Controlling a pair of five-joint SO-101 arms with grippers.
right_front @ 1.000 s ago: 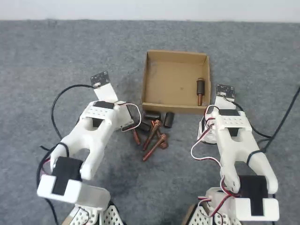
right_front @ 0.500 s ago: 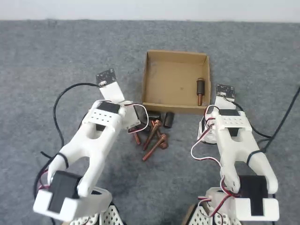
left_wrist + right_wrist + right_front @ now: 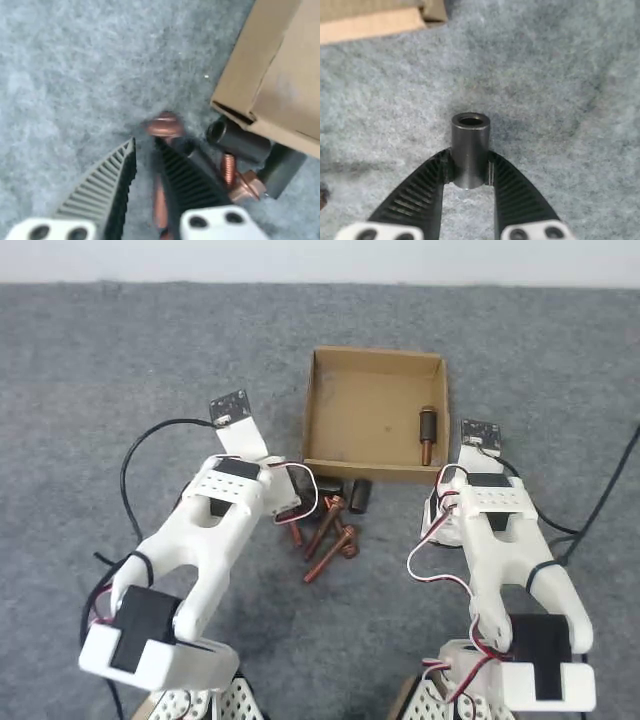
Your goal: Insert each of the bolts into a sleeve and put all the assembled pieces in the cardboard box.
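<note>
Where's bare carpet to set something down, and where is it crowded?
Free: carpet left of the box, beyond the left arm; carpet right of the box; box floor left of the assembled piece. Crowded: bolts and sleeves before the box, between the arms.

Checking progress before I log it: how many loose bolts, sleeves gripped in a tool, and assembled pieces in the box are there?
Loose bolts: 4
Sleeve gripped in the right tool: 1
Assembled piece in the cardboard box: 1
Total: 6
</note>
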